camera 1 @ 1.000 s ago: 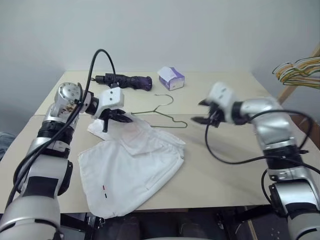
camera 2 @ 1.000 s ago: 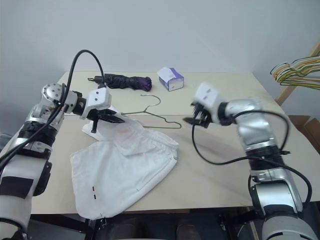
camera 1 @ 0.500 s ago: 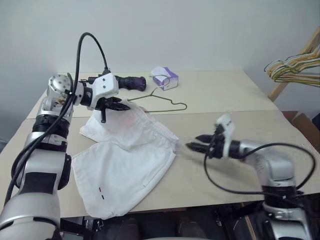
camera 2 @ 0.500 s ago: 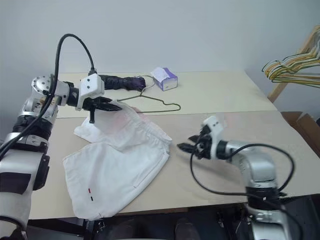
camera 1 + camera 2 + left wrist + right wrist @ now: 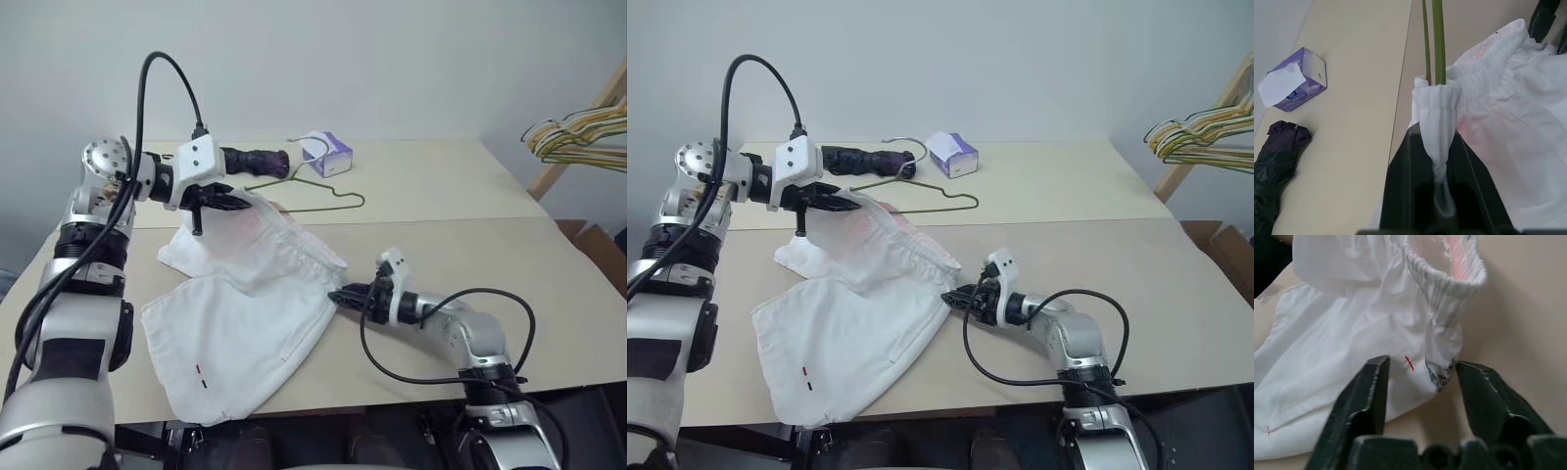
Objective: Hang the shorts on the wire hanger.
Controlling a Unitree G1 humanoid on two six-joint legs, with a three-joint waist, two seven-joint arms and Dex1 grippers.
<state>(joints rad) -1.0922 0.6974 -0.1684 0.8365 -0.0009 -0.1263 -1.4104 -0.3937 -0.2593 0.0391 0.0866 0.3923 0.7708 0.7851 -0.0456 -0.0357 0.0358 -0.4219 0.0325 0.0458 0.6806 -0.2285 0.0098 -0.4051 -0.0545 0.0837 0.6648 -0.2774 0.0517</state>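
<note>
left arm raised over the table (image 5: 441, 186), left gripper (image 5: 238, 204) clamped on the gathered waistband of the shorts (image 5: 250, 313) and on the wire hanger (image 5: 313, 192), lifting that corner. right arm low, forearm near the tabletop; right gripper (image 5: 950, 299) at the shorts' waist edge, fingers (image 5: 1364, 396) parted astride the cloth, not pinching. rest of the shorts spread flat on the table.

A pale tan table (image 5: 441, 196) fills the scene. At its far side a small white-and-purple tissue box (image 5: 325, 154) sits, with a dark purple bundle, possibly a folded umbrella (image 5: 257, 159), lying just beside it. Off the table's right edge, coloured hangers (image 5: 578, 137) hang bunched on a wooden rack (image 5: 586, 122).
</note>
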